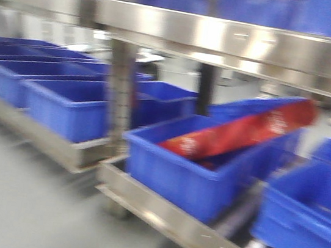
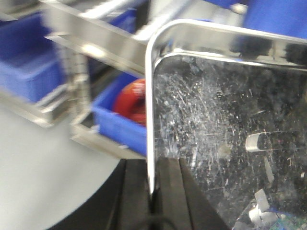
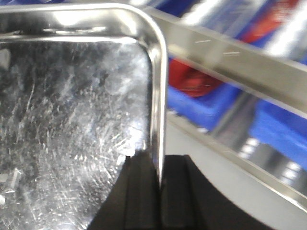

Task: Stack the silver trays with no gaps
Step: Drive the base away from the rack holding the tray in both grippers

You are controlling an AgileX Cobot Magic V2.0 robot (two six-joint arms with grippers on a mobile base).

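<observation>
The left gripper (image 2: pixel 152 178) is clenched on the left rim of the tray (image 2: pixel 225 134), one finger (image 2: pixel 135 191) on each side of the edge. The right gripper (image 3: pixel 160 167) grasps the right rim of the same tray (image 3: pixel 72 110) in the same way; the scratched tray fills much of both wrist views. No desk shows. Ahead stands a steel rack (image 1: pixel 226 43) with blue bins, and one bin (image 1: pixel 177 175) holds a red bag (image 1: pixel 238 134).
</observation>
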